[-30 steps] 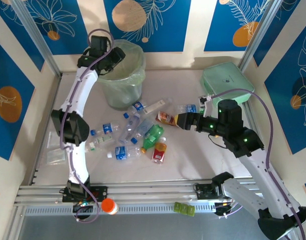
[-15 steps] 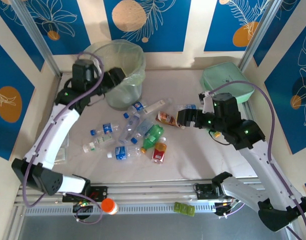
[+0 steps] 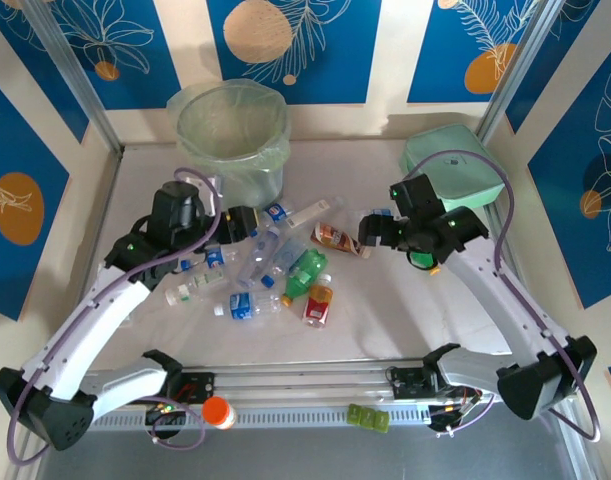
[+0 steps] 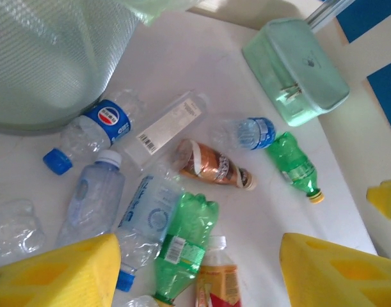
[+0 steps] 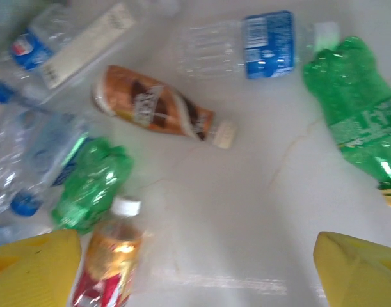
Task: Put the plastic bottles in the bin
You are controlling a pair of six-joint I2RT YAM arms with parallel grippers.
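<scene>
The plastic bottles (image 3: pixel 285 265) lie in a loose pile mid-table: clear ones with blue caps, a crumpled green one (image 4: pixel 182 246), an orange-red one (image 5: pixel 109 256), a brown one (image 4: pixel 211 165) and another green one (image 5: pixel 358 115). The pale-green bin (image 3: pixel 233 130) with its liner stands behind the pile. My left gripper (image 3: pixel 247 224) hovers open over the pile's left side; in its wrist view the left gripper (image 4: pixel 195 281) has the green and orange-red bottles lying below its gap. My right gripper (image 3: pixel 368 234) hangs open beside the brown bottle, and the right gripper (image 5: pixel 198 275) is over bare table.
A flat mint-green case (image 3: pixel 455 165) sits at the back right. An orange-capped item (image 3: pixel 217 410) and a small green object (image 3: pixel 368 417) rest on the front rail. The bin's wall (image 4: pixel 54 57) rises close behind the bottles.
My left arm has swung back from the bin's rim and come over the bottle pile, jaws widening. The right arm's wrist shifted toward the back; its gripper stayed by the brown bottle.
</scene>
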